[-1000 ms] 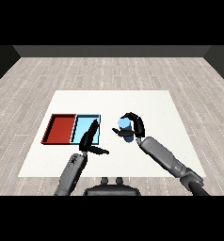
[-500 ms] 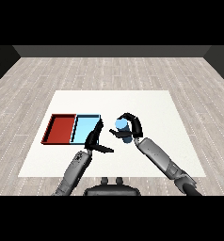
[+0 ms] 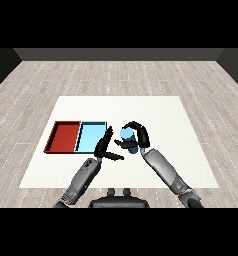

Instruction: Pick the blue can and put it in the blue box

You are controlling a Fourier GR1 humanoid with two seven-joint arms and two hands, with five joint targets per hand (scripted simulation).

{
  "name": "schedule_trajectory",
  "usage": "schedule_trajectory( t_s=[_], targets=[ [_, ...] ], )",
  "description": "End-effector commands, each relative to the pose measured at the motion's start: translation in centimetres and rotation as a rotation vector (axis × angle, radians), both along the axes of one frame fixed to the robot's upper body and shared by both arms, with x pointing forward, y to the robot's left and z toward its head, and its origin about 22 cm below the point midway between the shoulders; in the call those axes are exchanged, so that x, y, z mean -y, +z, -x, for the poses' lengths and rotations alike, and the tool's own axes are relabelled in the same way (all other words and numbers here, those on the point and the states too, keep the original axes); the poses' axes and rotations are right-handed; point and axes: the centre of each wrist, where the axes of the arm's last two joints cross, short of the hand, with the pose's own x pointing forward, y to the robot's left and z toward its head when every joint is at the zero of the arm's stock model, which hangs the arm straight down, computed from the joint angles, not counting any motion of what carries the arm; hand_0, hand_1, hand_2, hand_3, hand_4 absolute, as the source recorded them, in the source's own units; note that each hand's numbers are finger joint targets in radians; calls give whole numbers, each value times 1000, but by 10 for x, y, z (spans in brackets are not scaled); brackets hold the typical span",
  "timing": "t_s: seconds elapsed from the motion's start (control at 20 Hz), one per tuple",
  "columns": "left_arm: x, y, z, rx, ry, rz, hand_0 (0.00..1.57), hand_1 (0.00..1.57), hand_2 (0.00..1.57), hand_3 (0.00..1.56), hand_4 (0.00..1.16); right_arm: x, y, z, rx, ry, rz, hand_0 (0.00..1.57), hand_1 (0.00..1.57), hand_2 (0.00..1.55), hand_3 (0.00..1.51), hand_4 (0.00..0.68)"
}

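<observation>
The blue can (image 3: 128, 138) is a light blue cylinder held above the white table, just right of the light blue tray (image 3: 89, 137). My right hand (image 3: 137, 137) is curled round the can, its fingers arching over the top and its thumb below. My left hand (image 3: 104, 147) stands open with straight fingers at the blue tray's near right corner, a little left of the can and apart from it.
A red tray (image 3: 64, 137) lies directly left of the blue tray, the two touching side by side. The white table (image 3: 166, 115) stretches to the right and behind the hands. Wooden floor surrounds it.
My right hand has carried the blue can leftward, closer to the blue tray. The left hand has shifted slightly right and up beside the tray.
</observation>
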Motion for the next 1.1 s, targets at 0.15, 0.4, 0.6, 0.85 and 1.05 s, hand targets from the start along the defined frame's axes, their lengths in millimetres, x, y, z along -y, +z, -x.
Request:
schedule_trajectory(
  t_s=[0.15,0.4,0.6,0.85,1.05],
  targets=[
    [-4,-9,7,-38,-24,37,0,0,0,0,0,-12,-11,-1,13,28,2,1475,1475,1457,1391,606],
    [0,2,-16,-21,-12,15,0,0,0,0,0,-21,13,7,3,47,14,1488,1488,1462,1399,608],
    [14,14,-9,-22,-19,16,0,0,0,0,0,-40,-7,10,30,73,-13,1467,1467,1462,1410,621],
    [17,-10,-15,-34,-5,10,0,0,0,0,0,-47,-4,13,-8,74,-62,1459,1459,1450,1387,628],
    [19,-6,-1,1,-15,33,0,0,0,0,0,-52,4,8,-27,87,-103,1449,1449,1453,1383,602]
  ],
)
